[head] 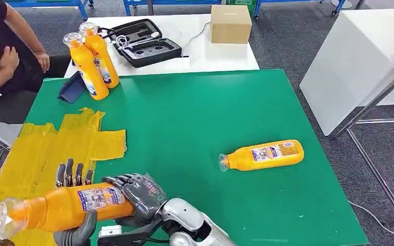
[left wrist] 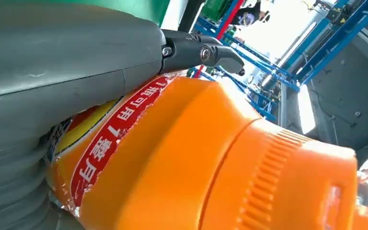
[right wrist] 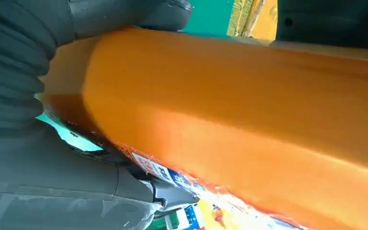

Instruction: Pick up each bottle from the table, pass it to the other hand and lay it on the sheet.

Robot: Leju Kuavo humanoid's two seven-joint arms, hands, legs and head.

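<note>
An orange bottle (head: 64,207) is lying sideways in the air at the near left corner of the green worktop (head: 200,118), its clear cap pointing toward the robot's left, just over the near edge of the yellow sheet (head: 51,148). Both hands are at it at once: the right hand (head: 138,192) is wrapping around its base end, and the left hand (head: 74,177) is closing around its middle, fingers up past its far side and thumb on its near side. The hand-over looks to be under way. Judging from this, the next move calls for the right hand to let go cleanly while the left hand is keeping a firm hold, then lowering the bottle flat onto the sheet.

A second bottle (head: 262,155) is lying on its side well to the right on the worktop. Two more bottles (head: 93,61) are standing upright at the far left corner, beside a seated person (head: 5,56).
</note>
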